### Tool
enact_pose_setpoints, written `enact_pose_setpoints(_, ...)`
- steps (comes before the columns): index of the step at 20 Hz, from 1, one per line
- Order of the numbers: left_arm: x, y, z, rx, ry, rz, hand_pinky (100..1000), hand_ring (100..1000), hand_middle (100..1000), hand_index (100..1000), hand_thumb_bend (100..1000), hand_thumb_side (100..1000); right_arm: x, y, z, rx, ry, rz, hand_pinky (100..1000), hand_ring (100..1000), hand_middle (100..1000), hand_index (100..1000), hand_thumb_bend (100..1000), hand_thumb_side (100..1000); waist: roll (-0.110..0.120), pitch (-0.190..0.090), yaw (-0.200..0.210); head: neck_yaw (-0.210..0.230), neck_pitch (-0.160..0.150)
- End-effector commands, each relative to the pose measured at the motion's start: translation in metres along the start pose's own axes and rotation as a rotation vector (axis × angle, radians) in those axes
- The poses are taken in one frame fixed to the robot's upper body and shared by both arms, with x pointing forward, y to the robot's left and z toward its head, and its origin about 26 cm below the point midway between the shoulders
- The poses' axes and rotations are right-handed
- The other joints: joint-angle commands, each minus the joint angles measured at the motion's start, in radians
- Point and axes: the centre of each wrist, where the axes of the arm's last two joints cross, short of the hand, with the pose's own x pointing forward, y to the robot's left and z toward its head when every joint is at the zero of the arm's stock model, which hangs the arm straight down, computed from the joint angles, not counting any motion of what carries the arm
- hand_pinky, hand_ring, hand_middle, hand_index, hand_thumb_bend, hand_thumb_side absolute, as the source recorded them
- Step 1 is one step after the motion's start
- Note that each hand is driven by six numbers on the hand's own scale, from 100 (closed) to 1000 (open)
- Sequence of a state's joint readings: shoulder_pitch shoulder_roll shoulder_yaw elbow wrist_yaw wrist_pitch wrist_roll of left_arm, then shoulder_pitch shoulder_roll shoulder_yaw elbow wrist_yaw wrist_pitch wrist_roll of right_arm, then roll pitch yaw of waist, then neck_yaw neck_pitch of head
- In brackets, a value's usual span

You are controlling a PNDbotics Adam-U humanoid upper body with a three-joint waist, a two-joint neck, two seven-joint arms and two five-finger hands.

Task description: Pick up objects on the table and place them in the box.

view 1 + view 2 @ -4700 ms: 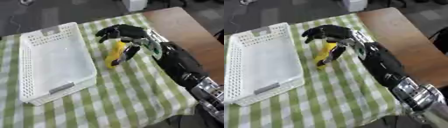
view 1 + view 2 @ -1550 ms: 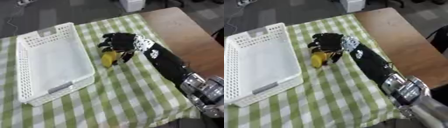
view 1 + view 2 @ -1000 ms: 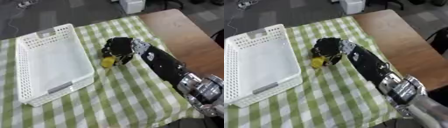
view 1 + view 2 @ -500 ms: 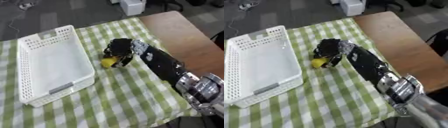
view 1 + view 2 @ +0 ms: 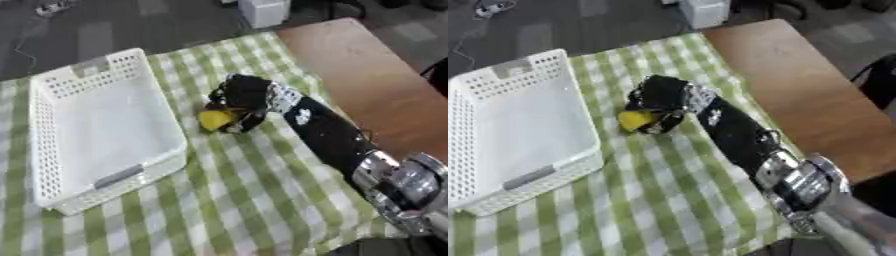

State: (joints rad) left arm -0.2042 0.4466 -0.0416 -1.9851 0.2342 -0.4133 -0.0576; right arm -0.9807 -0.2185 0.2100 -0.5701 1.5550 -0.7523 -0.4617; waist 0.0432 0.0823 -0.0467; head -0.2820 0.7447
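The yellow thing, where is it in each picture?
Left eye view: the yellow object sits just left of centre, under the curled fingers of the right hand.
Right eye view: it shows further left and slightly higher, in the same hand.
Shared landmark: the white basket, whose right wall lies just left of it in both views.

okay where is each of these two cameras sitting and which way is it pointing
Left eye view: in the robot's head, looking down at the checked tablecloth; the right arm enters from the lower right, right hand curled over a yellow object.
Right eye view: beside it, facing the same way, showing the same arm.
Both share the white basket, hand and yellow object.
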Motion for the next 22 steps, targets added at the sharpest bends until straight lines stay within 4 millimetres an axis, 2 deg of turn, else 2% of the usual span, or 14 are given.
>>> enact_pose_setpoints(1,0.005,0.001,-0.005,-0.004,-0.030,-0.005,670,676,918,910,168,673,-0.004,-0.030,-0.015,-0.239,-0.103,-0.172,100,100,100,100,509,376,0.000,-0.012,0.000,-0.015,-0.013)
enact_pose_setpoints(9,0.005,0.002,-0.005,-0.003,-0.031,-0.004,671,677,918,909,168,673,0.002,-0.106,-0.039,-0.327,-0.026,-0.347,100,100,100,100,522,389,-0.004,-0.016,-0.001,-0.022,-0.013)
enact_pose_setpoints(10,0.005,0.002,-0.005,-0.003,-0.031,-0.004,671,676,918,909,168,673,0.004,-0.113,-0.040,-0.332,-0.018,-0.363,100,100,100,100,473,428,-0.004,-0.016,-0.001,-0.023,-0.014)
enact_pose_setpoints(11,0.005,0.002,-0.005,-0.004,-0.031,-0.004,671,677,918,909,168,673,0.006,-0.119,-0.041,-0.337,-0.012,-0.378,100,100,100,100,523,386,-0.004,-0.016,-0.001,-0.023,-0.014)
enact_pose_setpoints(17,0.005,0.001,-0.006,-0.001,-0.042,0.002,672,678,913,909,167,672,0.016,-0.150,-0.048,-0.399,-0.027,-0.441,100,100,100,100,521,381,-0.003,-0.017,-0.001,-0.029,-0.017)
enact_pose_setpoints(22,0.006,0.001,-0.012,0.008,-0.096,0.019,680,682,908,909,167,670,0.029,-0.166,-0.056,-0.457,-0.111,-0.493,100,100,100,100,514,378,-0.005,-0.017,0.007,-0.036,-0.026)
